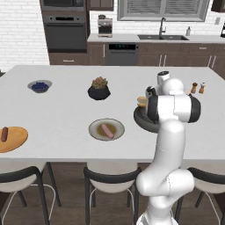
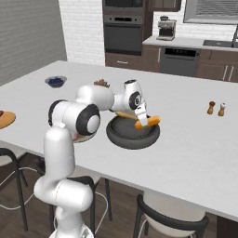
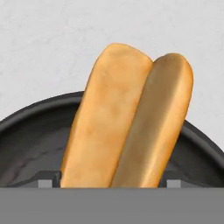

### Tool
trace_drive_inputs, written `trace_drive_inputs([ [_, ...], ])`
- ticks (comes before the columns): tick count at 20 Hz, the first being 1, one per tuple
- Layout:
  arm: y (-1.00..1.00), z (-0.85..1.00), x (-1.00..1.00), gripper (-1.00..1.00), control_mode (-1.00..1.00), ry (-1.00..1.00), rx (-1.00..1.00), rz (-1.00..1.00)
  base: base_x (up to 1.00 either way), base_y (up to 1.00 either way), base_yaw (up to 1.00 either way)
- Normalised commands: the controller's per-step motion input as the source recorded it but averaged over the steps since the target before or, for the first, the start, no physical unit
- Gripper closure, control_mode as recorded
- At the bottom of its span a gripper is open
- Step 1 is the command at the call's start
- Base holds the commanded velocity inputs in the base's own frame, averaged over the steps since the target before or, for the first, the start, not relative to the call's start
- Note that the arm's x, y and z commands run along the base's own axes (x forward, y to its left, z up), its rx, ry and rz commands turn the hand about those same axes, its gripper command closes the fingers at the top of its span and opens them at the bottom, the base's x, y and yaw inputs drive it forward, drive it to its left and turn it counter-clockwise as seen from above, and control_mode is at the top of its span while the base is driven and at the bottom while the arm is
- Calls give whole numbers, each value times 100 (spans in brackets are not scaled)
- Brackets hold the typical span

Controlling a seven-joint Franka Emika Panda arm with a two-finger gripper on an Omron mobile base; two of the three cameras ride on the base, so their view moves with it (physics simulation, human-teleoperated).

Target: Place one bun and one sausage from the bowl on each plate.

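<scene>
Close under the hand camera, a bun (image 3: 127, 127) stands up out of the dark bowl (image 3: 26, 131), its split halves running from the bottom edge upward, past the bowl's far rim onto the pale counter (image 3: 52, 39) behind. The two finger tips (image 3: 48, 183) show just at the bottom, one on each side of the bun's lower end, but so little of them is visible that I cannot tell whether they press the bun or stand free of it.

From the right base camera, the gripper (image 2: 141, 117) hangs over the bowl (image 2: 133, 135) with the bun (image 2: 148, 122) at its tip, above the bowl's rim; the contact itself is too small to read. The left base camera has the arm covering most of the bowl (image 1: 141, 119), with only a pale bun end (image 1: 142, 102) peeking out.

Farther left, a grey plate (image 1: 106, 129) carries a sausage (image 1: 107, 131), and a wooden plate (image 1: 11, 138), cut off by the frame edge, carries another sausage (image 1: 4, 134).
</scene>
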Motion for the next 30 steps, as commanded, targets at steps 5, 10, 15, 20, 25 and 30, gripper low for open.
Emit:
trace_drive_inputs([
  [5, 0, -1, -10, 100, -100, -3, 0, 0, 0, 0, 0],
  [10, 0, 44, -61, 100, -100, -10, 1, -5, 0, 0, 0],
  [15, 12, 49, -71, 100, -100, -13, 2, -2, 0, 0, 0],
  [20, 89, 64, -60, 100, -100, -23, 9, 0, 0, 0, 0],
  [25, 100, 15, -17, 100, -100, -8, 3, 6, 0, 0, 0],
  [30, 100, 1, 0, 100, -100, 0, 4, 9, 0, 0, 0],
])
